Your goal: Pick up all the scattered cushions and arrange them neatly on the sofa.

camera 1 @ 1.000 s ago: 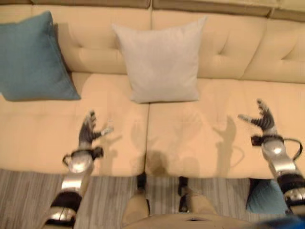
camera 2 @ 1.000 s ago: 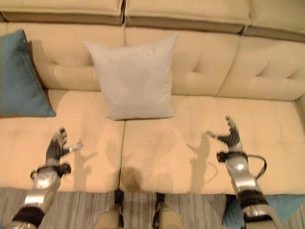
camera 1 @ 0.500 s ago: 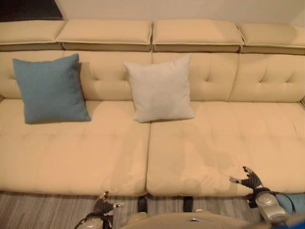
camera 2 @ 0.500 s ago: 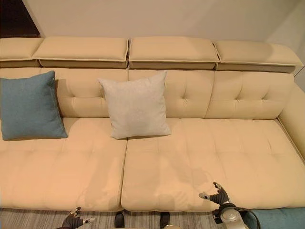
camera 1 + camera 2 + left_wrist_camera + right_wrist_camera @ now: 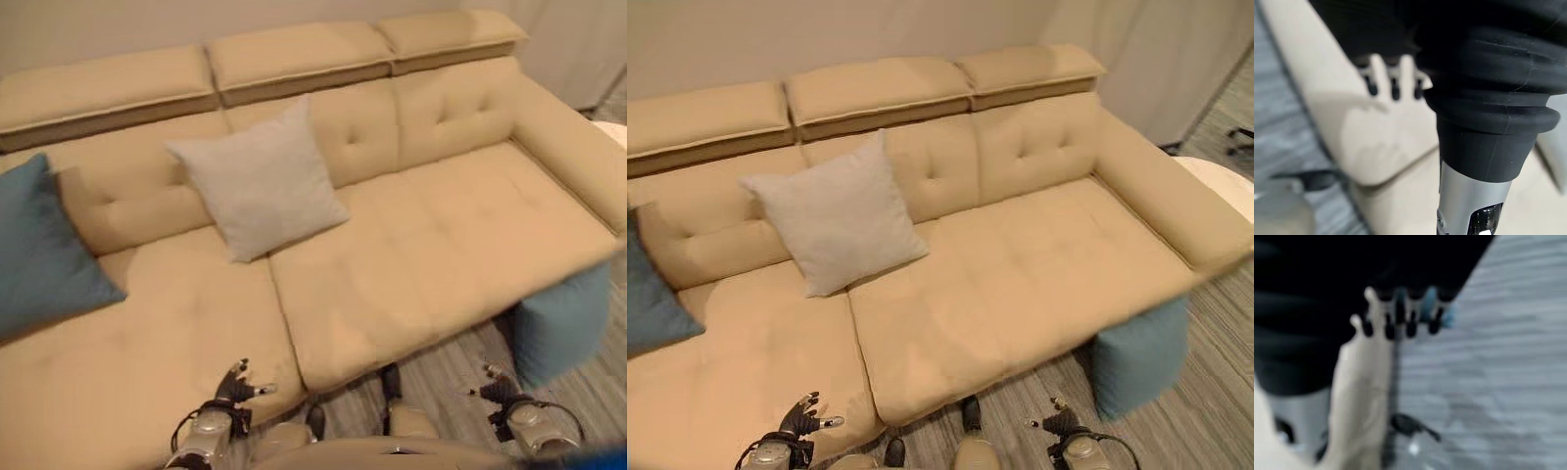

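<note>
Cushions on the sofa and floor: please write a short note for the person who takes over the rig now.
Left hand open and empty, low over the seat's front edge. Right hand open and empty, over the floor.
On the sofa: grey cushion leaning on the backrest; teal cushion at the left end.
Left to do: a second teal cushion stands on the floor against the sofa's front right corner. Pick it up and set it on the seat.

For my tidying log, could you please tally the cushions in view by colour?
Blue cushions: 2, one on the sofa's left end, one on the floor by the sofa's right end
Light grey cushions: 1, against the backrest
Total: 3
</note>
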Available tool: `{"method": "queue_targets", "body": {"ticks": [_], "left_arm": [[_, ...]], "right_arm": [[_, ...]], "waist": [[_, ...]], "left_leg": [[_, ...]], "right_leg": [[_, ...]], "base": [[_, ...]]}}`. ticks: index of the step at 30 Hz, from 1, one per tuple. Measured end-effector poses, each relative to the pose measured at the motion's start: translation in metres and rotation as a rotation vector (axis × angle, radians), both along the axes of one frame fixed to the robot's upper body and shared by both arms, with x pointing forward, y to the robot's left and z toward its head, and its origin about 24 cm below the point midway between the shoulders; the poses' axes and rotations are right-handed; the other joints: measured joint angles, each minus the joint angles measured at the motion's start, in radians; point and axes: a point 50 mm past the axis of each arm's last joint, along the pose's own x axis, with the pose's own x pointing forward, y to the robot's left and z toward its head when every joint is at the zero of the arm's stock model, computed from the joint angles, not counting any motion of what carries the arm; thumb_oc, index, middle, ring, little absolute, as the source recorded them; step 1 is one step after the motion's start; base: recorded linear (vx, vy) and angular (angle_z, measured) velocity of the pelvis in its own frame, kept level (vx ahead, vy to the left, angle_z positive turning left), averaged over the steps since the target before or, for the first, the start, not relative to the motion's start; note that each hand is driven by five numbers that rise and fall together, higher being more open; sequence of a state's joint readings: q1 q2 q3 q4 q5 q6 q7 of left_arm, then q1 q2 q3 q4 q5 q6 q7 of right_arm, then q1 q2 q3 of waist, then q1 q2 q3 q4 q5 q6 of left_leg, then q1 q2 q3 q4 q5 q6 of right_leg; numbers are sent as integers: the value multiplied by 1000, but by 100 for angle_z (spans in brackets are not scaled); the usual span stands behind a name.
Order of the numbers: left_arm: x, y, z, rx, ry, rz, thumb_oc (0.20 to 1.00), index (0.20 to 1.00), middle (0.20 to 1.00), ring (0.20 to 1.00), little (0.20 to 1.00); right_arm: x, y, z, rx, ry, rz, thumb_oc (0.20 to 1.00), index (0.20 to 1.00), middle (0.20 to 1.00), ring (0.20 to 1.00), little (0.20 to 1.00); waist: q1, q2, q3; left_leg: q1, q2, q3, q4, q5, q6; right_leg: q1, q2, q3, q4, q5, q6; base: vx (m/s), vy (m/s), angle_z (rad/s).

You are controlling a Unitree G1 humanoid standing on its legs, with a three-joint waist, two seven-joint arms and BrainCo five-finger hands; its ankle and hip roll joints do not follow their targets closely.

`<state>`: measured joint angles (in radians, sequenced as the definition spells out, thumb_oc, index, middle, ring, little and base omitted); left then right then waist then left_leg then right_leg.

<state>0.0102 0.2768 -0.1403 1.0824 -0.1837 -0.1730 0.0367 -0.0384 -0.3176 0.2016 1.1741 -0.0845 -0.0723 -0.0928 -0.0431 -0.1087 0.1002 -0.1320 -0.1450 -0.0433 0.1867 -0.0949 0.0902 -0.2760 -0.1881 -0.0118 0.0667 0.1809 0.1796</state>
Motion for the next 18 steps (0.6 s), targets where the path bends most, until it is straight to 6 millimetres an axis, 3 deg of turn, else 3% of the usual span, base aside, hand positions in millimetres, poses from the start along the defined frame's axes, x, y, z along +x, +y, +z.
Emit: {"method": "queue_targets", "body": {"ticks": [1,2,3,5,6,8,9,10,11,12,14,16,18], "left_arm": [[-2,4,0,17,25,-10,1000,1000,1000,1000,1000],[-2,1,-1,10,29,-11,1000,1000,1000,1000,1000],[1,-3,-1,-2,21,-13,1000,1000,1000,1000,1000],[2,-2,0,-4,13,-10,1000,1000,1000,1000,1000],[-1,4,0,7,18,1,1000,1000,1000,1000,1000],[-9,12,0,21,33,25,1000,1000,1000,1000,1000],[-12,13,-1,24,39,26,1000,1000,1000,1000,1000],[-11,16,0,30,39,25,1000,1000,1000,1000,1000],[-13,14,-1,25,49,29,1000,1000,1000,1000,1000],[-14,10,-3,16,57,26,1000,1000,1000,1000,1000],[-17,6,-5,7,69,22,1000,1000,1000,1000,1000],[-17,1,-6,1,76,3,1000,1000,1000,1000,1000],[-18,-4,-8,-6,85,-24,1000,1000,1000,1000,1000]], "right_arm": [[5,1,1,-1,-7,7,1000,1000,1000,1000,1000],[11,-4,5,-15,-25,11,1000,1000,1000,1000,1000],[9,-9,6,-28,-18,8,1000,1000,1000,1000,1000],[10,-13,7,-39,-19,9,1000,1000,1000,1000,1000],[18,-11,10,-35,-40,16,1000,1000,1000,1000,1000],[24,-10,12,-34,-65,25,1000,1000,1000,1000,1000],[27,-8,13,-31,-73,27,1000,1000,1000,1000,1000],[25,-7,11,-27,-65,24,1000,1000,1000,1000,1000],[26,-8,11,-30,-64,18,1000,1000,1000,1000,1000],[24,-8,11,-33,-58,12,1000,1000,1000,1000,1000],[15,-9,8,-34,-39,5,1000,1000,1000,1000,1000],[5,-12,5,-37,-23,-21,1000,1000,1000,1000,1000],[0,-13,4,-40,-16,-43,1000,1000,1000,1000,1000]], "waist": [[14,1,6],[26,37,29],[34,71,38],[43,103,32],[62,106,25],[90,89,10],[107,76,0],[110,52,-15],[108,52,-10],[106,58,-13],[109,56,-14],[101,57,-14],[87,54,-19]], "left_leg": [[-47,24,78,36,1,24],[-32,47,86,22,-1,20],[-10,65,82,-20,23,16],[26,104,134,-93,66,20],[37,124,169,-120,80,17],[35,143,227,-147,102,-6],[29,141,231,-150,94,-27],[11,137,232,-145,95,-47],[9,144,230,-145,110,-70],[8,160,228,-148,119,-104],[5,187,225,-137,134,-130],[3,198,183,-118,149,-136],[-9,191,118,-89,167,-133]], "right_leg": [[15,-4,-43,-101,83,-54],[6,18,-109,-27,1,-60],[12,41,-132,44,-56,-53],[49,66,-177,224,-197,-50],[55,64,-214,321,-263,-60],[107,50,-292,393,-358,-76],[138,51,-294,346,-382,-76],[192,63,-282,220,-413,-81],[212,83,-279,159,-403,-132],[218,104,-268,137,-397,-131],[216,137,-250,136,-394,-175],[209,149,-246,149,-399,-208],[203,152,-225,148,-387,-214]], "base": [[-294,59,-102],[-174,26,-106],[-173,-9,-61],[-161,-62,-73],[-149,-132,-103],[-111,-169,-97],[-70,-184,-75],[-70,-218,-42],[-54,-201,-19],[-33,-134,-19],[-34,-126,-17],[-49,-66,-10],[-79,-12,-45]]}}
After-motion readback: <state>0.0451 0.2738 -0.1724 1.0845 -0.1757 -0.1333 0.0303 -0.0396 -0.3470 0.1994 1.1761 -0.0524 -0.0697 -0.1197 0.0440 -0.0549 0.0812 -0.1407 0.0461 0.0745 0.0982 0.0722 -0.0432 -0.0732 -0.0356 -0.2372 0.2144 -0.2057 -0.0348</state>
